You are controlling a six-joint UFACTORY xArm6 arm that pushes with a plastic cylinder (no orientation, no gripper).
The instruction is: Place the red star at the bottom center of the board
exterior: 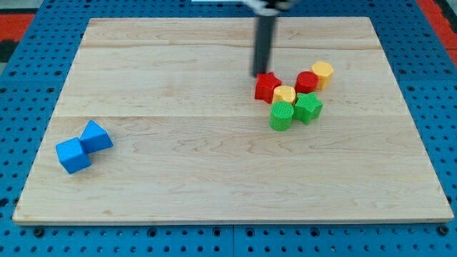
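Just above the red star (267,87), my tip (259,75) stands upright, rod bare, grasping nothing.

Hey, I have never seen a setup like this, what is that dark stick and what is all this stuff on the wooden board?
This is a single camera picture looking down at a wooden board. The dark stick is a robot arm's rod; it grasps nothing and only pushes. My tip sits just above the red star, at its top-left edge. Clustered around the star lie a yellow block, a red round block, another yellow block, a green round block and a green star-like block. Two blue blocks sit at the view's left.
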